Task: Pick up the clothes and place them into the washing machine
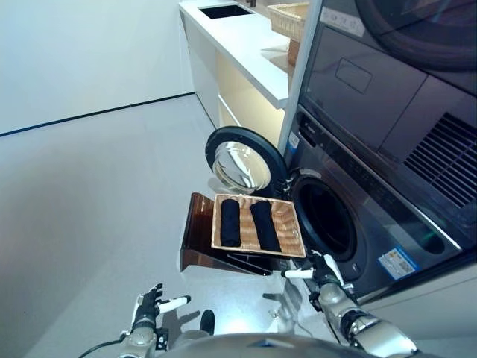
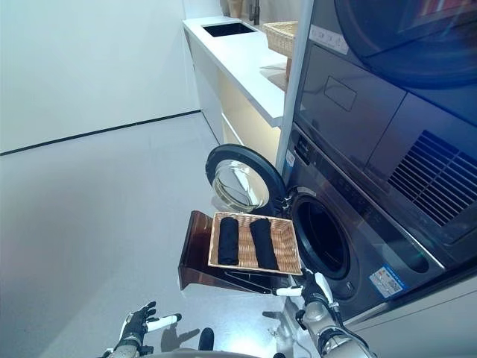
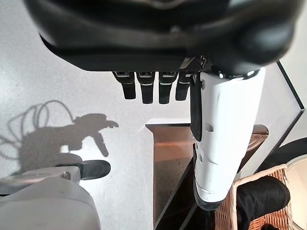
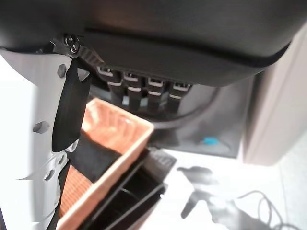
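No print is reading clearly anywhere; a blue-and-white sticker (image 1: 397, 262) is showing on the washing machine (image 1: 358, 224) front, right of its door opening, its wording too small to read.

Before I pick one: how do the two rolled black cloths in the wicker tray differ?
The left cloth lies nearly straight along the wicker tray, farther from the washer opening; the right cloth lies slanted, nearer it. Both are black rolls, side by side, untouched by either hand.
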You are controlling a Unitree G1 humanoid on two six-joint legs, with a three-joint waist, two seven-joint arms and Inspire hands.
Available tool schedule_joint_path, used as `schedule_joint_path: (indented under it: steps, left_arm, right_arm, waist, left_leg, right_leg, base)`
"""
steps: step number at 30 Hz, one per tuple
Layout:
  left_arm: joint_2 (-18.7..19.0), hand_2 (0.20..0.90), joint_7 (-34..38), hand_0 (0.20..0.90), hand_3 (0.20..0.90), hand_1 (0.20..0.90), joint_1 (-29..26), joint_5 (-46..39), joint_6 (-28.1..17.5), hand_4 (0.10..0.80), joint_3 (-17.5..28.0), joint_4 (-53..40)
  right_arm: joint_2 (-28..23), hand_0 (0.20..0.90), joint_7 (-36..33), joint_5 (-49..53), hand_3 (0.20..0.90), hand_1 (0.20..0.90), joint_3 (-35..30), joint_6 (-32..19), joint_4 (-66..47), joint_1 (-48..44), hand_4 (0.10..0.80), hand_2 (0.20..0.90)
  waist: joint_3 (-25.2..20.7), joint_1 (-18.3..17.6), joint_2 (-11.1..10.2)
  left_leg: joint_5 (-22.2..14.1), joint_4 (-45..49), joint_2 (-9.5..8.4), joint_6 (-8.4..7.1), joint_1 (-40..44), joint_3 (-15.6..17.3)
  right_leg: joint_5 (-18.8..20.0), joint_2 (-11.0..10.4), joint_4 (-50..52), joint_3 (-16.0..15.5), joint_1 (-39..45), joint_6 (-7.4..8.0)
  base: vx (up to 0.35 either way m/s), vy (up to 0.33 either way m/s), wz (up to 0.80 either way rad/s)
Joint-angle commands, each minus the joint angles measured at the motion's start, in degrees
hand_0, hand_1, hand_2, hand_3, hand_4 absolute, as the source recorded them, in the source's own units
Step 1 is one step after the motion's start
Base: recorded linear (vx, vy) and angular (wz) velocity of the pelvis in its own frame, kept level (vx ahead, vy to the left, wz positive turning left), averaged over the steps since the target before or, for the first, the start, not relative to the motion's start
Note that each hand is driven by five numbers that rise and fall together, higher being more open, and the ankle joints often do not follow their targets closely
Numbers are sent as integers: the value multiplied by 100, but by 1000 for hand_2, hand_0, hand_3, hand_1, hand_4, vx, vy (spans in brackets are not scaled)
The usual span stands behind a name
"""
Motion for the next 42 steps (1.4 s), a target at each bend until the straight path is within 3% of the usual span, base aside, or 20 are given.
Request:
schedule_joint_path:
  steps: [1,6,15,20,29,42]
  left_arm:
    - [249,900,120,900,900,900,-707,-140,-311,800,-42,-51]
    - [208,900,131,900,900,900,-926,-384,-373,800,-152,-112]
    - [256,900,192,900,900,900,-1185,-691,-525,800,-435,-447]
    - [383,900,183,900,900,900,-875,-924,-736,800,-745,-1646]
    - [604,900,262,900,900,900,-681,-1029,-869,800,-1163,-2963]
    - [659,900,347,900,900,900,-564,-1094,-924,800,-1340,-3444]
  right_arm:
    - [-150,900,-320,-134,900,900,238,-105,-119,-1072,800,900]
    - [-261,900,-409,-82,900,900,322,-93,13,-1539,800,900]
    - [-775,900,-688,134,900,900,238,-117,259,-2771,800,900]
    - [-1197,900,-929,262,900,900,103,-82,710,-3615,800,900]
    - [-1737,900,-1397,334,900,900,-20,42,1231,-4485,800,900]
    - [-2278,900,-1596,618,900,900,-125,46,1434,-4977,800,900]
  waist:
    - [284,157,-282]
    - [605,254,-207]
    - [1388,415,100]
    - [1597,595,252]
    - [1716,759,455]
    - [1833,944,713]
  left_leg:
    - [-485,256,-130,-269,-110,-68]
    - [-524,558,-201,-295,-565,-170]
    - [-785,1710,-432,-304,-1889,-197]
    - [-958,2314,-519,-301,-2610,-168]
    - [-1072,2627,-664,-267,-3302,-176]
    - [-1033,2795,-878,-215,-4099,-221]
  right_leg:
    - [-22,-464,80,2,-215,309]
    - [-56,-504,227,-42,-473,292]
    - [-329,-635,1447,-4,-1819,274]
    - [-455,-711,1971,67,-2441,278]
    - [-544,-845,2214,19,-3000,316]
    - [-544,-1003,2307,-90,-3565,339]
  base:
    - [-64,-45,12]
    - [-107,-11,10]
    - [-94,60,13]
    - [-24,74,12]
    - [-2,55,7]
    - [2,38,6]
